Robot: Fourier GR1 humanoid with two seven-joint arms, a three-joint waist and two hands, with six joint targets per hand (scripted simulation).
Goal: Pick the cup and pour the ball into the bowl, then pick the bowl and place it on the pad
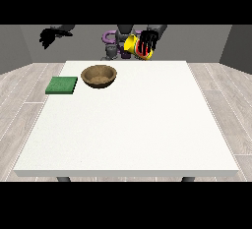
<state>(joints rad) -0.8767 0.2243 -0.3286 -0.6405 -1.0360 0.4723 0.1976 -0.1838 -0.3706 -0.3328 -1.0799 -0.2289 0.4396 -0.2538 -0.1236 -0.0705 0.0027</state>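
Yellow cup (134, 45); no legible writing

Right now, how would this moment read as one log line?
hand at view's right: holds yellow cup, tilted, raised | bowl: on table | green pad: bare

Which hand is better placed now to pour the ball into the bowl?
The robot's left hand, at the view's right: it already holds the yellow cup, lifted near the wooden bowl. The other hand hangs far off, holding nothing.
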